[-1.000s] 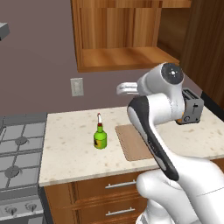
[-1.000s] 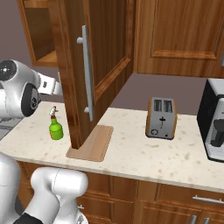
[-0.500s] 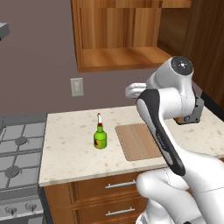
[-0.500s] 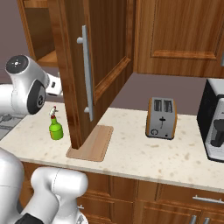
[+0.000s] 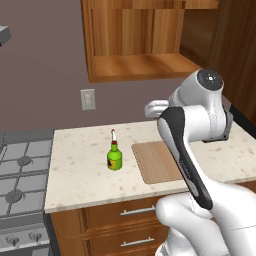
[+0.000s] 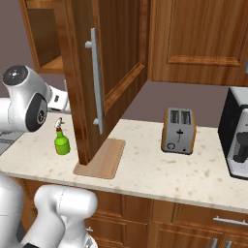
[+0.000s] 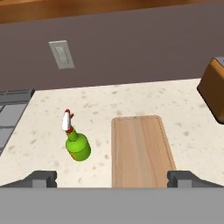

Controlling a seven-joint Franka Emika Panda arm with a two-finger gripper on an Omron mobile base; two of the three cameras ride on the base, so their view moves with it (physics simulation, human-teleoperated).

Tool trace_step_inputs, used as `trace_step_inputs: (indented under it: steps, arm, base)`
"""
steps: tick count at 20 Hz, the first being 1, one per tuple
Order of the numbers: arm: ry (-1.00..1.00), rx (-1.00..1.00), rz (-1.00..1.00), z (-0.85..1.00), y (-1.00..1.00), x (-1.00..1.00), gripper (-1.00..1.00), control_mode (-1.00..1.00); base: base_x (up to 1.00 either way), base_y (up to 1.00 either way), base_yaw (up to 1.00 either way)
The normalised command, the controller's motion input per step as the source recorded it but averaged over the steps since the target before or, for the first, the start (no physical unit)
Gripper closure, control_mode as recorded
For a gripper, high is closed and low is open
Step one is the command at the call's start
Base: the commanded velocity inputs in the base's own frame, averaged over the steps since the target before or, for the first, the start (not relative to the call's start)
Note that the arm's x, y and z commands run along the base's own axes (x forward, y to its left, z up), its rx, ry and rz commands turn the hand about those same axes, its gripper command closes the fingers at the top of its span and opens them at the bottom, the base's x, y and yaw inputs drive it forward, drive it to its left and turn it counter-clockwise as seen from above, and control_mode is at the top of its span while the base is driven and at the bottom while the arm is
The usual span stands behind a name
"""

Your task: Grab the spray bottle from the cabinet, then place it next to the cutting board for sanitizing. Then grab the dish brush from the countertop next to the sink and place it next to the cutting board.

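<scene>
The green spray bottle (image 5: pixel 114 157) (image 6: pixel 61 143) (image 7: pixel 78 147) stands upright on the speckled countertop (image 5: pixel 80 180), a short gap left of the wooden cutting board (image 5: pixel 156 162) (image 6: pixel 102 159) (image 7: pixel 141 151). My gripper (image 7: pixel 112 179) hangs open above the counter's front, looking down at both, its fingertips (image 7: pixel 42 178) wide apart with nothing between them. The wall cabinet (image 5: pixel 140 45) is above, its door (image 6: pixel 104 72) swung open. The dish brush and the sink are out of view.
A stove (image 5: pixel 20 165) adjoins the counter on the left. A wall outlet (image 5: pixel 87 99) (image 7: pixel 60 54) is behind the bottle. A toaster (image 6: pixel 179 131) and a coffee machine (image 6: pixel 237 140) stand to the right. The open cabinet door hangs over the board.
My arm's upper joints have swung a little to the right and upward. The bottle and board have stayed where they were, and the gripper has remained open.
</scene>
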Motion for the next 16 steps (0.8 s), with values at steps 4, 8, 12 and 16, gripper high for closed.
trace_step_inputs:
  steps: [4, 8, 12, 16]
  arm:
    - [0.02, 0.00, 0.00, -0.18, -0.04, -0.41, -1.00, -1.00]
    - [0.03, 0.00, 0.00, -0.29, -0.10, -0.62, -1.00, -1.00]
    - [0.05, 0.00, 0.00, -0.27, -0.05, -0.58, -1.00, -1.00]
    - [0.01, 0.00, 0.00, -0.01, -0.01, -0.21, -1.00, -1.00]
  base:
    - [0.00, 0.00, 0.00]
    - [0.00, 0.00, 0.00]
    - [0.00, 0.00, 0.00]
    - [0.00, 0.00, 0.00]
